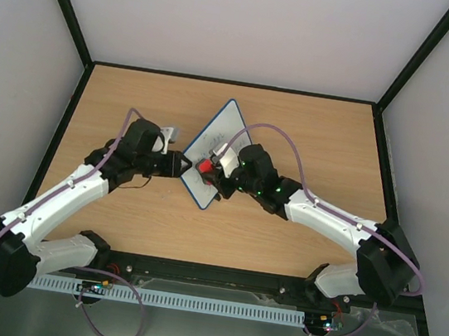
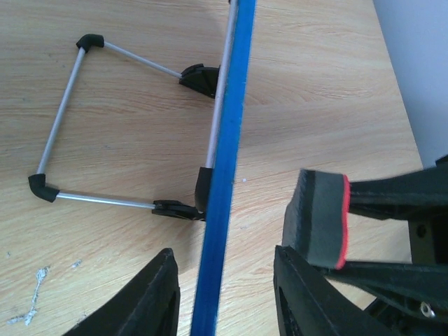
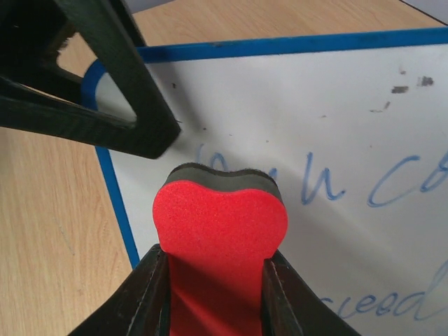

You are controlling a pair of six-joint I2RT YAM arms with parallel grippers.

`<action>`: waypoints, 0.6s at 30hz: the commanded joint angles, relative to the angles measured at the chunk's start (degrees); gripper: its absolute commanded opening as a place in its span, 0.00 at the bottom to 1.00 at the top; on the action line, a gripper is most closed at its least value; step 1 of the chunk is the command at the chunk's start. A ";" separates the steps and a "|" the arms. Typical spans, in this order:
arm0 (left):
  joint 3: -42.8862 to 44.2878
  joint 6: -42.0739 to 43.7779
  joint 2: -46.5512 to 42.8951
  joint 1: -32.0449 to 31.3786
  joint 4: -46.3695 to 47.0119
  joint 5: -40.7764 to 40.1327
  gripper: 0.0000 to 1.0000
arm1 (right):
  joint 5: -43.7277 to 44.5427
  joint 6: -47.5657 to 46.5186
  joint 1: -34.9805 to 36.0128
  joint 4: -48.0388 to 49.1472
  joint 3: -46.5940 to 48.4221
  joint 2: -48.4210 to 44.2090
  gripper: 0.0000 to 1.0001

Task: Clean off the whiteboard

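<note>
Gripping red eraser [image 3: 220, 224] tight in right pincer [image 3: 213, 280] before whiteboard [image 3: 294, 126]; straddling blue rim [image 2: 227, 140] with left pincer [image 2: 224, 259] apart, wire stand [image 2: 61, 112] behind on desk [image 2: 336, 91]

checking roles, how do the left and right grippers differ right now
The left gripper straddles the blue rim of the whiteboard, jaws apart; the right gripper is shut on the red eraser. The left sits at the board's edge, the right over its written face. Both have black fingers.
</note>
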 commanded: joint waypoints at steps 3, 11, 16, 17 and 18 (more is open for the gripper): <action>0.14 0.09 0.41 -0.09 -1.08 -3.62 0.38 | -1.82 -2.74 0.29 4.37 0.22 2.15 0.02; 0.89 -0.58 -1.74 0.00 -3.31 -6.94 0.47 | -0.82 -2.32 0.27 8.15 1.13 4.77 0.02; 0.96 -0.98 -1.04 0.04 -2.86 -6.75 0.33 | -1.37 -2.68 0.29 9.11 1.16 5.37 0.02; 0.97 -0.98 -0.99 0.04 -2.60 -6.67 0.30 | -1.57 -2.73 0.27 9.32 1.09 5.43 0.02; 0.91 -1.01 -0.91 0.04 -2.38 -6.59 0.27 | -1.82 -2.69 0.24 9.63 1.02 5.53 0.02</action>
